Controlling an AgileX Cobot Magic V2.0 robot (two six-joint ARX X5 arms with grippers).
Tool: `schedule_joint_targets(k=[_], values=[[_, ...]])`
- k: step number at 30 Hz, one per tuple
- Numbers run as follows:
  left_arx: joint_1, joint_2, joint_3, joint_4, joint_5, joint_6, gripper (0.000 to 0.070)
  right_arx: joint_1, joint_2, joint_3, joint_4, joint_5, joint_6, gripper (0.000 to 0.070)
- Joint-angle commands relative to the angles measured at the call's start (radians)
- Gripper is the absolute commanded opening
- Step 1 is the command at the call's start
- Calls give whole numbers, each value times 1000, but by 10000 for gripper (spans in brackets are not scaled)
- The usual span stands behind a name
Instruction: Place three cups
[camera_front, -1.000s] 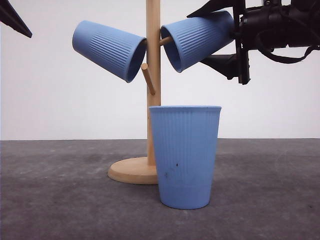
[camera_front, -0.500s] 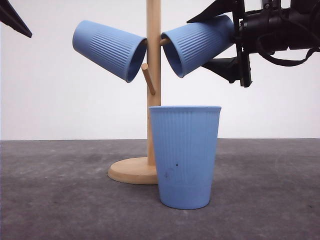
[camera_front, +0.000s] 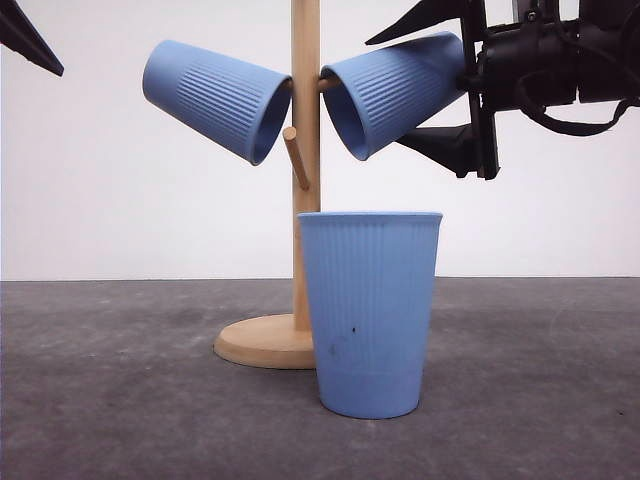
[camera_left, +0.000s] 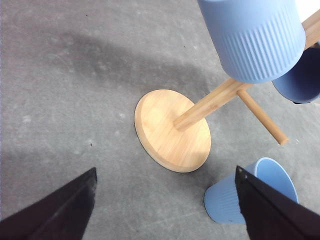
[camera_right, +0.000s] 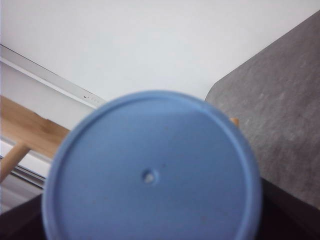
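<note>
Two cups hang on the stand (camera_front: 306, 150): the left cup (camera_front: 215, 98) alone, the right cup (camera_front: 395, 90) clamped in the right gripper (camera_front: 440, 75). Slide it deep, then let go slowly. A third cup (camera_front: 371, 312) waits below. The left gripper (camera_left: 165, 205) is apart.

no readable text, labels or numbers anywhere
</note>
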Motion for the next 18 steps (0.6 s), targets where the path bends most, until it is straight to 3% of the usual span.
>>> schedule_joint_targets(k=[1,6,18], values=[[-1,4,7,9,-2,11,511,4,18,10,9,-9,-16,584],[-1,4,7,9,-3,11,510,-8,17,10,8,-11,-20,667],[-1,4,7,9,-5,11,511,-55,16,10,10,-58,-19,700]])
